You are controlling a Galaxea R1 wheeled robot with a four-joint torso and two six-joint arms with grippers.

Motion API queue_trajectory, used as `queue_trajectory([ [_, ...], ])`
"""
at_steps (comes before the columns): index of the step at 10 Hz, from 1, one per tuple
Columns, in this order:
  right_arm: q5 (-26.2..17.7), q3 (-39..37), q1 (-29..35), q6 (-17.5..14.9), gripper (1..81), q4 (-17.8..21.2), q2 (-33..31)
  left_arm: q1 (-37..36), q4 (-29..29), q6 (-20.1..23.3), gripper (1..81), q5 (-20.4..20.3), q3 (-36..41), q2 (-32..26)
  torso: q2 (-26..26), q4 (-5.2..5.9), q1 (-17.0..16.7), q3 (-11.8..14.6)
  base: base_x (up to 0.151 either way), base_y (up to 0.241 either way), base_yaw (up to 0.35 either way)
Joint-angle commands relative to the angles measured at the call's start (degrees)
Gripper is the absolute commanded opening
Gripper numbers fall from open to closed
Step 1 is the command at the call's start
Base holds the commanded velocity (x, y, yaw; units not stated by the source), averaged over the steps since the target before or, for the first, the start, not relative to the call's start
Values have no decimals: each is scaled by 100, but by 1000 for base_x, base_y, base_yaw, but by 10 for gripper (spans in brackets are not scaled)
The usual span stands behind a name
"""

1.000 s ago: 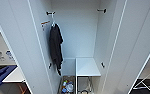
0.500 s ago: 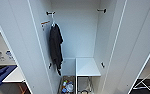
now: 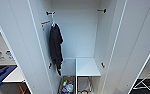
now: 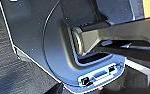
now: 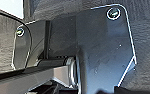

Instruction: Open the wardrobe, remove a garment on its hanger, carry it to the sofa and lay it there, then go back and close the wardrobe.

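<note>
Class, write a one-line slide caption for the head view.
Open white wardrobe: black garment on a white hanger at left, white shelf below.

A black garment (image 3: 56, 47) hangs above a bin of bottles (image 3: 67, 87).

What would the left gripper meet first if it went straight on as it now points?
Likely the robot's own dark plate, close ahead in the left wrist view, then the dark floor; depth is unclear.
</note>
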Motion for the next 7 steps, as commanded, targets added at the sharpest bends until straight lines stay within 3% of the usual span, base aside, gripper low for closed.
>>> queue_trajectory([
  [1,-306,763,216,24,811,31,-518,-377,-916,491,811,-92,75,-288,0,0,0,0,0,0,0],
  [5,-333,2029,374,59,811,40,-1573,-649,-618,500,811,-5,242,-587,0,0,0,0,0,0,0],
  [7,-280,2574,435,59,811,40,-2099,-658,-626,500,811,-66,1485,-1331,0,0,0,0,0,0,0],
])
